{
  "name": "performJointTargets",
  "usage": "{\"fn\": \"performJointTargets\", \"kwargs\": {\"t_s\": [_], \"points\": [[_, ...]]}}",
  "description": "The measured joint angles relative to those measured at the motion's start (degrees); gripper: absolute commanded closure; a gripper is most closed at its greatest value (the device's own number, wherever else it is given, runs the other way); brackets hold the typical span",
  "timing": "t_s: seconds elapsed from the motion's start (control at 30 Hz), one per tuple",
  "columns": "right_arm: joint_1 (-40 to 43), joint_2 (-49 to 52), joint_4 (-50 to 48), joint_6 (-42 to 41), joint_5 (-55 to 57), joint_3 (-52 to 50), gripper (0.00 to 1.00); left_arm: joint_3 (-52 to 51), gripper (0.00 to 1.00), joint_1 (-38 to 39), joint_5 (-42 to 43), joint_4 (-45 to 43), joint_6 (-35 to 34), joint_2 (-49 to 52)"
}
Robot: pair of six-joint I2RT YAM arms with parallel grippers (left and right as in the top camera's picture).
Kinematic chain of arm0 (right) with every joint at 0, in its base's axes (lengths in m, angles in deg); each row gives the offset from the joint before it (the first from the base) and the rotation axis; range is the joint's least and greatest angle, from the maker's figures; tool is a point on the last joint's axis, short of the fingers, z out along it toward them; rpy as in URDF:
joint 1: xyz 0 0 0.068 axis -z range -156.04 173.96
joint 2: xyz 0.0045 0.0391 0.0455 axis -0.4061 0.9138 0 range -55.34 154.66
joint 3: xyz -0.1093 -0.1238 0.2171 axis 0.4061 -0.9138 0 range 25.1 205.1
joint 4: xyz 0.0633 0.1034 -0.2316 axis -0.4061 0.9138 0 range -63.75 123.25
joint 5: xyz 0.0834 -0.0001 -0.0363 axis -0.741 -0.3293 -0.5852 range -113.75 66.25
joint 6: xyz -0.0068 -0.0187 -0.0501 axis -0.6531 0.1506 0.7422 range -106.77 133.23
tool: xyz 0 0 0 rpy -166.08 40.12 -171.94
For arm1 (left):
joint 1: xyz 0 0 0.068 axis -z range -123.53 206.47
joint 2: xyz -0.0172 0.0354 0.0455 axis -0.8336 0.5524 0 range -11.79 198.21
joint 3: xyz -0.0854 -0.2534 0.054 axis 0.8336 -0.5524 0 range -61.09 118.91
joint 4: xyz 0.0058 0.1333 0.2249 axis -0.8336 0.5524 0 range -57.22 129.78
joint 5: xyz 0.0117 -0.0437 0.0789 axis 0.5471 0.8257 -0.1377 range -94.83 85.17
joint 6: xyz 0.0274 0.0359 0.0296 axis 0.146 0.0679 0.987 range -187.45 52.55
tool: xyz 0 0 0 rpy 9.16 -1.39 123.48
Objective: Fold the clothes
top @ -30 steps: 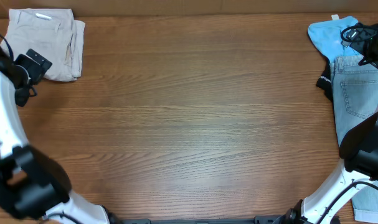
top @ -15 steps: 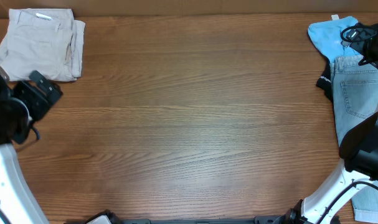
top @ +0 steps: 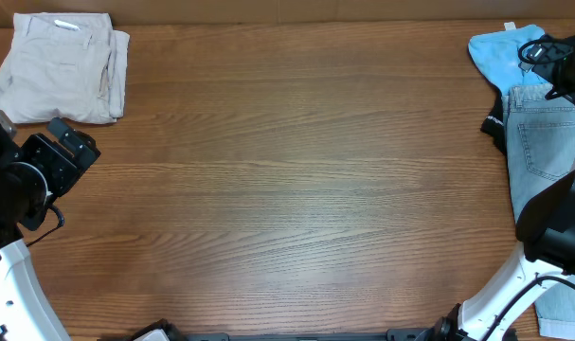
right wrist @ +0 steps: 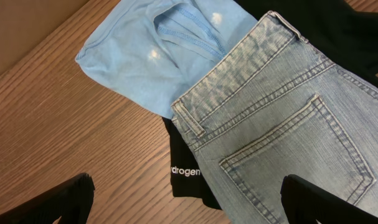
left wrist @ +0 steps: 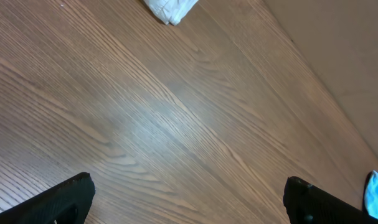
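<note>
Starting far left: beige cotton shorts [top: 64, 66], folded square on the grained wooden table [top: 287, 189]. Beside them, left gripper [left wrist: 187, 193], jaws spread wide. Far right: right gripper [right wrist: 186, 190], jaws spread, above stitched denim shorts [right wrist: 282, 124] overlapping sky-blue top [right wrist: 145, 56] and black garment [right wrist: 185, 174].

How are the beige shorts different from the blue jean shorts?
The khaki shorts are pale beige; the denim shorts are light blue. The khaki shorts are folded into a neat bundle, while the denim shorts lie spread out. The khaki shorts sit alone at the far left corner of the table; the denim shorts lie over a sky-blue top and a black garment on the right. Both are shorts.
</note>
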State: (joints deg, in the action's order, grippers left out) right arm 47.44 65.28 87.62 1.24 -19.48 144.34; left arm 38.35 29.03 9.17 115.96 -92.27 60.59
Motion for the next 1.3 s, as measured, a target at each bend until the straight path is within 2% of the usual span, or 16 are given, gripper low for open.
{"fn": "performJointTargets", "kwargs": {"t_s": [0.4,0.57,0.67,0.77,0.8,0.87,0.93,1.13,1.3], "points": [[0.0,0.0,0.0,0.0,0.0,0.0,0.0,0.0,0.0,0.7,-1.4,2.2,2.4,-0.2],[0.0,0.0,0.0,0.0,0.0,0.0,0.0,-2.6,0.0,10.3,-6.7,-1.6,2.8,-4.7],[0.0,0.0,0.0,0.0,0.0,0.0,0.0,-6.8,0.0,18.3,-10.7,-6.6,2.8,-10.7],[0.0,0.0,0.1,0.0,0.0,0.0,0.0,-15.5,0.0,23.3,-13.7,-14.2,2.9,-20.2],[0.0,0.0,0.0,0.0,0.0,0.0,0.0,-16.0,0.0,23.5,-13.9,-14.3,2.9,-20.8],[0.0,0.0,0.0,0.0,0.1,0.0,0.0,-23.3,0.0,23.7,-15.0,-19.5,3.0,-26.9],[0.0,0.0,0.0,0.0,0.0,0.0,0.0,-29.3,0.0,23.7,-15.8,-19.6,3.0,-30.5],[0.0,0.0,0.0,0.0,0.0,0.0,0.0,-39.1,0.0,23.7,-17.2,-22.5,3.0,-33.3],[0.0,0.0,0.0,0.0,0.0,0.0,0.0,-49.4,0.0,23.7,-17.9,-34.5,3.0,-41.6]]}}
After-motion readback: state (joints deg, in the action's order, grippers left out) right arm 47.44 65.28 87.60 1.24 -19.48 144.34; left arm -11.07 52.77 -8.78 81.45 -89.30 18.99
